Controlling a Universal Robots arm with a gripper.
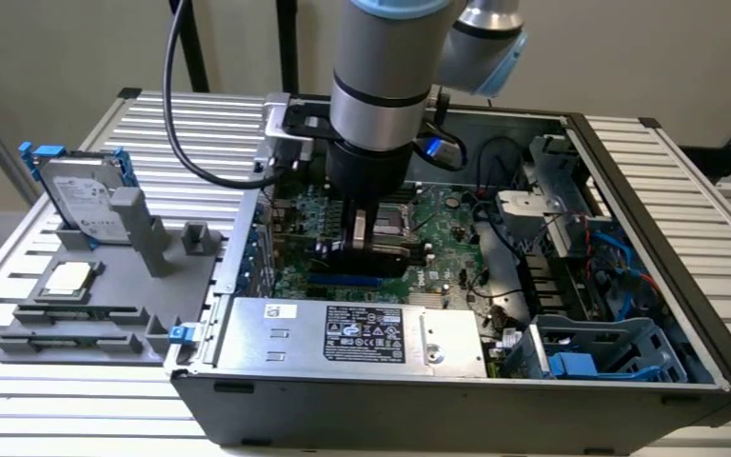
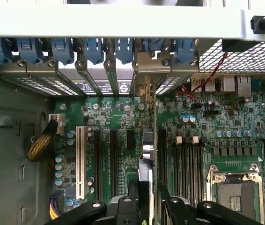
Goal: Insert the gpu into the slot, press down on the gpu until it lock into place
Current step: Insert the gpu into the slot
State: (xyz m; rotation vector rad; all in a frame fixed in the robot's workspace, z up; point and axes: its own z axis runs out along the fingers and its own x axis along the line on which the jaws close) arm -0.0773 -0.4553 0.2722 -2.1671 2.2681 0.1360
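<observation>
Inside the open dark grey steel computer case [image 1: 467, 419], the black two-fingered gripper [image 2: 146, 194] hangs low over the green motherboard [image 2: 123, 117]. Its fingers [image 2: 132, 201] are drawn close together and pinch the gpu [image 2: 145, 150], a small flat black card seen thin edge-on, along its upper edge.

The card stands upright on the board, parallel to the long black expansion sockets [image 2: 114, 154] and well apart from the single white socket [image 2: 81, 159]. Its far end meets the row of metal rear brackets under the blue plastic clips [image 2: 95, 49]. The slot that takes it lies hidden beneath the card, so I cannot tell whether the contact edge is fully seated or only resting in the mouth. From the exterior view, the work goes on just beyond the large silver labelled power-supply box [image 1: 353, 335].

By my judgement the card is light and stiff, yet fragile, with small soldered parts and a bare contact edge that should not be squeezed or scraped. Its glossy shroud probably slips under smooth pads. The sound hold is across the shroud's top edge near mid-length, so that downward force spreads evenly and the card does not rock.
</observation>
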